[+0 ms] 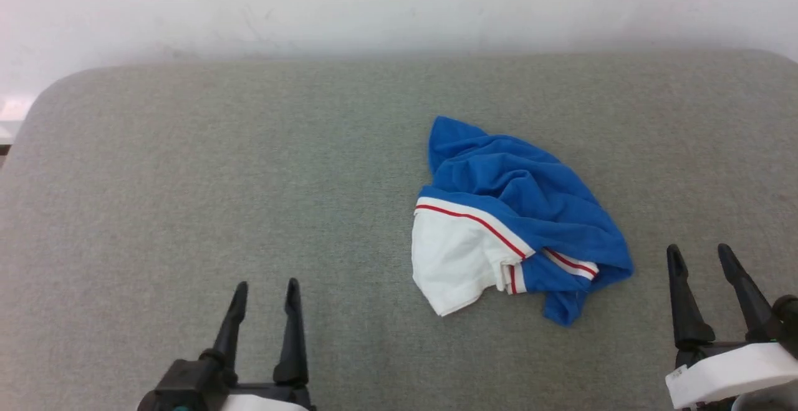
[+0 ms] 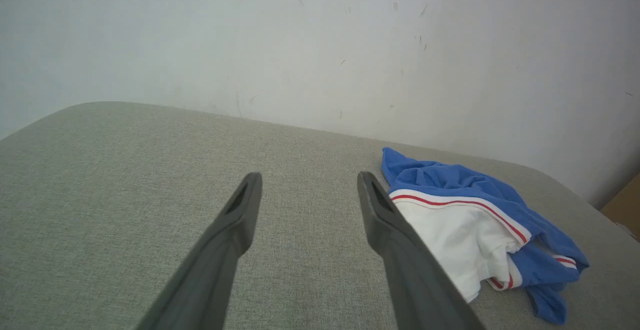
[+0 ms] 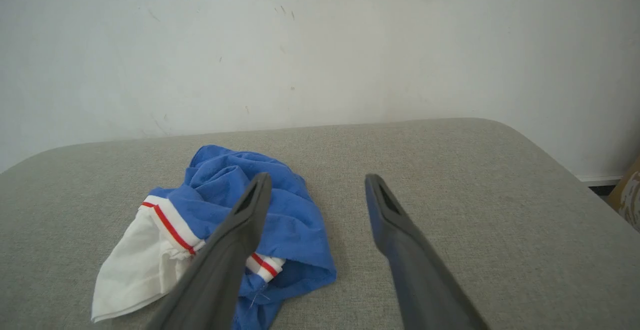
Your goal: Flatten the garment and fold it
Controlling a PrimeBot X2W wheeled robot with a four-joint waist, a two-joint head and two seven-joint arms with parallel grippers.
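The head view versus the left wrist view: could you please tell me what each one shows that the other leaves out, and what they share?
Head view: the right gripper, open, at the lower right, apart from the garment, plus the grey padded surface across its full width.
Left wrist view: a tan object past the surface's far right corner, too cut off to identify.
Shared: the crumpled blue-and-white garment, the open left gripper clear of it, the surface and the pale wall.

Shirt lies crumpled in a heap on the grey padded surface, right of centre. Blue body bunched toward the far and right sides, white sleeve with red-and-white trim spread at the near left. Not flattened, unfolded.
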